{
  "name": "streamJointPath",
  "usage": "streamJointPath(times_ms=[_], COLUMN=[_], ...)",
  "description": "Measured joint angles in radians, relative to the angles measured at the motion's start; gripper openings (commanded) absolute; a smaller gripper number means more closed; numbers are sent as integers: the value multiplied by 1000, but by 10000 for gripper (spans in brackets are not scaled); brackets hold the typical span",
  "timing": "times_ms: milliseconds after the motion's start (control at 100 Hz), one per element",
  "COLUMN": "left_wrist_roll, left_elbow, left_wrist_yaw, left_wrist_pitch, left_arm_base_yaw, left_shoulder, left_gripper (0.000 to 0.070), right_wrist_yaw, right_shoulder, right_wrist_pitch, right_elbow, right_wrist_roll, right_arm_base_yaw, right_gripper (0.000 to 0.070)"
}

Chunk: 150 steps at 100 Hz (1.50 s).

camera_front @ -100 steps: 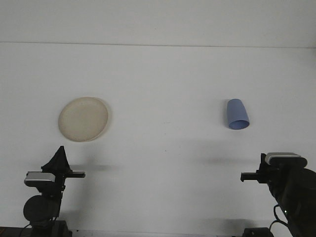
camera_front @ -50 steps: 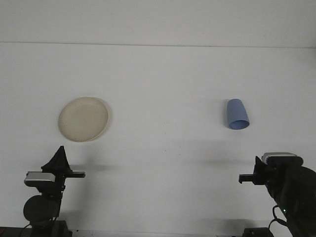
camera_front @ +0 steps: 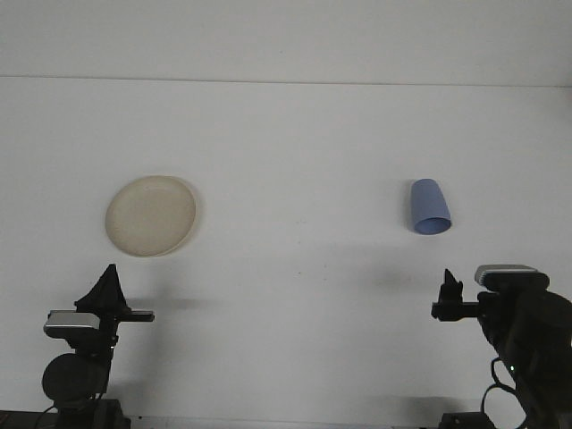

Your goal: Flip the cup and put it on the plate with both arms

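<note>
Cup [camera_front: 430, 207] is lying on its side on the counter [camera_front: 295, 143], right of centre, well apart from the plate [camera_front: 151, 215] — untouched. Both arms' jaws: cannot tell. All 2 steps — flip, placement — are remaining.

I see a plain white worktop [camera_front: 295, 161] filling nearly the whole frame. Along the top runs a pale grey-white wall [camera_front: 286, 36], meeting it in a thin line. Light is even, shadows soft.
</note>
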Motion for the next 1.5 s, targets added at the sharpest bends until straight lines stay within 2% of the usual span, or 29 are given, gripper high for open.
streamJointPath(times_ms=[310, 550, 850, 1300, 1500], left_wrist_roll=[0, 0, 0, 0, 0], left_elbow=[0, 0, 0, 0, 0], left_wrist_yaw=[0, 0, 0, 0, 0], left_wrist_pitch=[0, 0, 0, 0, 0], left_arm_base_yaw=[0, 0, 0, 0, 0], left_shoulder=[0, 0, 0, 0, 0], left_gripper=[12, 12, 12, 12, 12], right_wrist_yaw=[-4, -120, -130, -166, -185], right_shoulder=[196, 304, 435, 782, 888], right_wrist_pitch=[310, 603, 946, 1373, 1436], right_elbow=[-63, -235, -444, -454, -418], right_wrist_roll=[-55, -87, -90, -90, -91], right_arm_base_yaw=[-44, -127, -241, -261, -261], right_gripper=[543, 543, 543, 543, 543])
